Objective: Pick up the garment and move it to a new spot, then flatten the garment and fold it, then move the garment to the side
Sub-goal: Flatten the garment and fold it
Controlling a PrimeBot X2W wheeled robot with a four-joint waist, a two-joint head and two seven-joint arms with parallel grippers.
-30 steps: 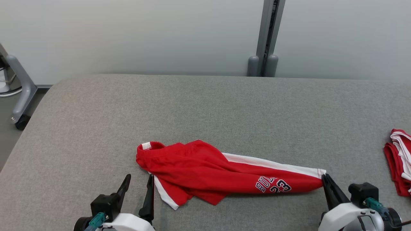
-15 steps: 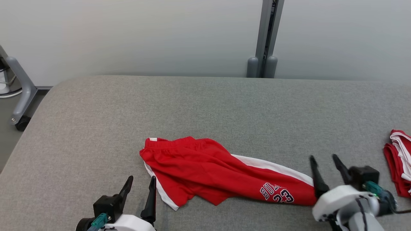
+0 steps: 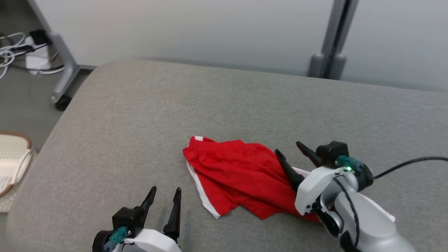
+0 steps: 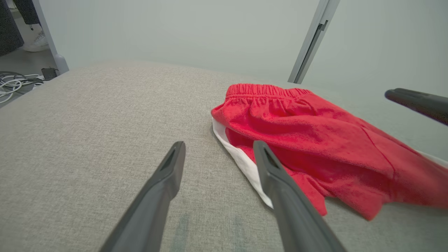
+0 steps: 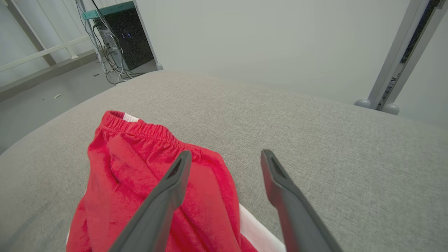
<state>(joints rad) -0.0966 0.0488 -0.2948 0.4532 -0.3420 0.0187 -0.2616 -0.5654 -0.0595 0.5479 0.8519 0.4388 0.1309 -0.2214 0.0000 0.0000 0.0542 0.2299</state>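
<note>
Right pincer (image 3: 287, 147) gapes wide, empty, over the red garment (image 3: 238, 175).

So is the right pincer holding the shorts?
No, the right pincer is wide open over the shorts, clamping nothing.

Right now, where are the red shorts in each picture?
Head view: shorts lie low in the middle, on the grey pad.
Left wrist view: shorts right of centre.
Right wrist view: shorts at lower left.
Shared landmark: the grey post stands upper right in every view.
</note>
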